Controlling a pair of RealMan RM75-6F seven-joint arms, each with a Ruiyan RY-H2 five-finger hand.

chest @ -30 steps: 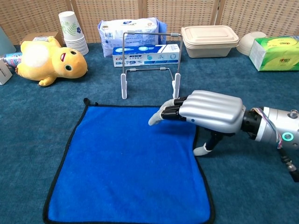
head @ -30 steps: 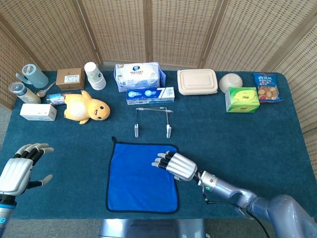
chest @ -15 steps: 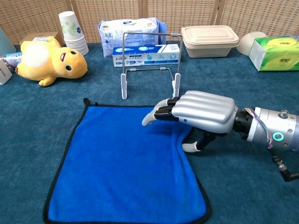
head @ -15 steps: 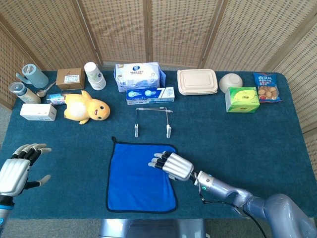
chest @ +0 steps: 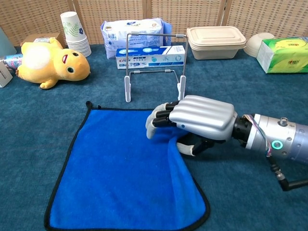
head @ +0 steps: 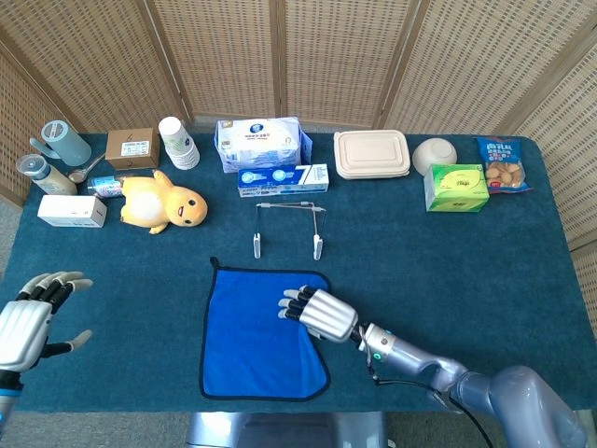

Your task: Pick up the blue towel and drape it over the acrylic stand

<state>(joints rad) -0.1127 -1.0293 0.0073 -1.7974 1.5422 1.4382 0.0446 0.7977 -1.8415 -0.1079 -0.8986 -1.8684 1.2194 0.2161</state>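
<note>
The blue towel lies flat on the dark teal table near the front edge, its right edge drawn in and bunched. My right hand rests over that upper right edge; in the chest view the right hand curls its fingers down onto the towel with the thumb tucked under the gathered edge, not yet pinching it. The acrylic stand stands upright just beyond the towel, also in the chest view as the stand, and nothing hangs on it. My left hand hovers at the front left, fingers spread, holding nothing.
A yellow plush duck lies left of the stand. Behind the stand are a tissue pack and a flat blue-white box. Paper cups, a lidded container, a bowl and a green box line the back.
My right hand slid left across the towel and curled its fingers, dragging the towel's right edge inward so it bunches. The left hand drifted slightly toward the left edge.
</note>
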